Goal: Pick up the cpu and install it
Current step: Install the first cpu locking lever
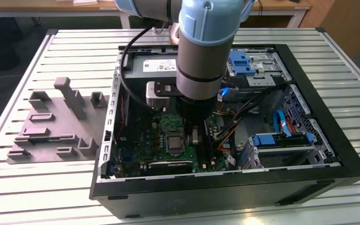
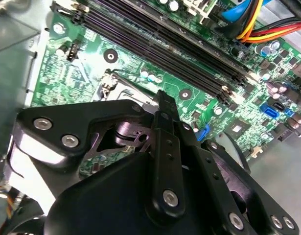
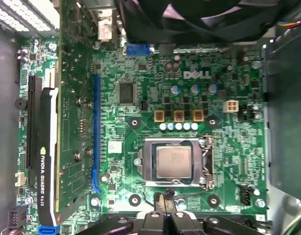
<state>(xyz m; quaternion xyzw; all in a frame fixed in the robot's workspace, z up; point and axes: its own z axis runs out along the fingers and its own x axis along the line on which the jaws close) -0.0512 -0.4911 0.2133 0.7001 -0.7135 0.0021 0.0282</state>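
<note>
The cpu (image 3: 173, 161), a small square chip with a silvery-grey top, lies flat inside the metal-framed socket (image 3: 145, 166) on the green motherboard (image 3: 223, 147). In the first wrist view my gripper (image 3: 166, 198) hovers just beside the socket's edge. Its fingers are together with nothing between them, and it does not touch the chip. In the exterior view the gripper (image 1: 196, 135) hangs low inside the open computer case, right next to the socket (image 1: 174, 140). The second wrist view has the black fingers (image 2: 161, 105) over a corner of the socket frame (image 2: 122, 85).
The black case walls (image 1: 330, 117) enclose the work area. A graphics card (image 3: 42, 161) and a blue slot (image 3: 96, 132) stand beside the socket, with a fan (image 3: 204, 14) nearby. Memory slots (image 2: 165, 44) and coloured cables (image 2: 253, 24) lie close. A grey fixture (image 1: 55, 122) rests on the slatted table.
</note>
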